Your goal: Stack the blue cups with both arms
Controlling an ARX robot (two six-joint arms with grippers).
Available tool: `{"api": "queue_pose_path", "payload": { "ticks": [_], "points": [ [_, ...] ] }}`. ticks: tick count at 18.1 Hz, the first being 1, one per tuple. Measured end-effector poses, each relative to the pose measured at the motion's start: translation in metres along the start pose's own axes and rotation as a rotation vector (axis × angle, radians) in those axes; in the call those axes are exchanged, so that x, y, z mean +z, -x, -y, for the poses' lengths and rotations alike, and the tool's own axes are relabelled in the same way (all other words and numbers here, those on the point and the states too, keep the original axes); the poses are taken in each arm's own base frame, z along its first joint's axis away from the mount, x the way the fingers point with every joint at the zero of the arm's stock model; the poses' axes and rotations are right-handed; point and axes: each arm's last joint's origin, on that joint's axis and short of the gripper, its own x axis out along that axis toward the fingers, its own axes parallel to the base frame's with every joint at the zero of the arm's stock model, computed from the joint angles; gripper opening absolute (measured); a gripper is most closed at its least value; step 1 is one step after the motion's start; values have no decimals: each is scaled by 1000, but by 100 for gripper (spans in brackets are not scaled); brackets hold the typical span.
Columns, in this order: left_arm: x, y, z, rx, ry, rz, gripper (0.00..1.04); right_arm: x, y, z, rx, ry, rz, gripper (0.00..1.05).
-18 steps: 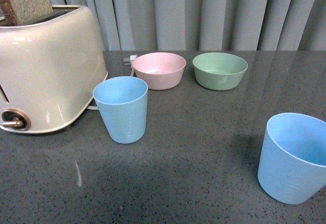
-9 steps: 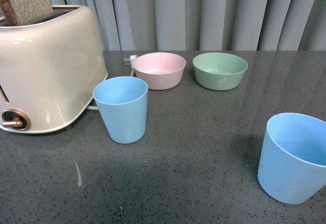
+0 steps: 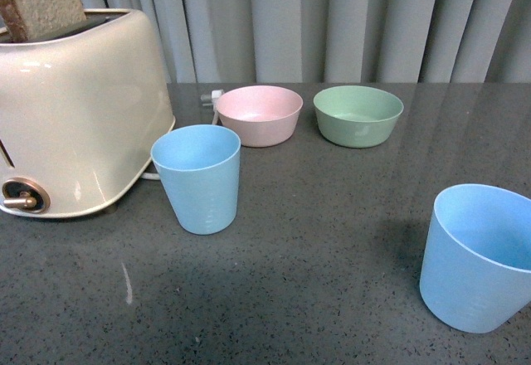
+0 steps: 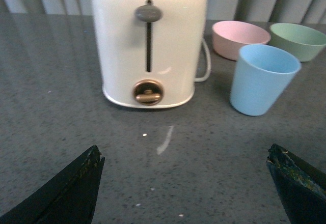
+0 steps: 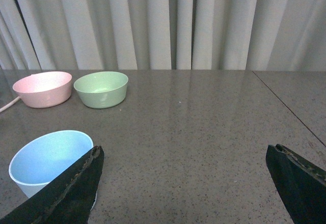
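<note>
left gripper (image 4: 184, 151): I see its 2 black fingers spread wide at the edges of the wrist view, with only bare table (image 4: 61, 107) between them; it holds nothing.
right gripper (image 5: 184, 151): the same from here, fingers wide apart and empty.
blue cup 1 (image 3: 197, 178): upright, mouth up, just beside the toaster (image 3: 70, 108) and in front of the pink bowl (image 3: 260, 114). The left wrist view shows it ahead of the fingers, off toward 1 side, apart from them.
blue cup 2 (image 3: 479, 257): upright, on the near right of the table, well apart from blue cup 1. In the right wrist view 1 finger covers part of its wall; I cannot tell whether they touch.
stack: the 2 cups stand separately, neither inside the other.
toaster: cream, on the far left, with a bread slice (image 3: 46, 0) sticking out of the top.
bowls: the pink bowl and the green bowl (image 3: 358, 114) sit side by side at the back, not touching, in front of the grey curtain (image 3: 348, 17).
</note>
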Motion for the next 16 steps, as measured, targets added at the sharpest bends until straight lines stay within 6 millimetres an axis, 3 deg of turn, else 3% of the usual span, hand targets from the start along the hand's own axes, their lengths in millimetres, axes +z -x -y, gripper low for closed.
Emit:
{"api": "queue_pose_path", "payload": {
  "ticks": [3,6,7,8,9,13,16],
  "points": [
    [18,-1,8,-57,-4,71,98,0,0,0,0,0,1,98],
    [32,-26,14,-100,-17,84,98,0,0,0,0,0,0,98],
    [67,-66,22,-147,-45,124,98,0,0,0,0,0,0,98],
    [84,-111,47,-269,-96,37,98,0,0,0,0,0,0,98],
    [95,-141,64,-324,-136,-33,98,0,0,0,0,0,0,98],
    [102,-190,81,-374,-193,-209,98,0,0,0,0,0,0,98],
    [104,-195,83,-379,-208,-234,98,0,0,0,0,0,0,98]
  ]
}}
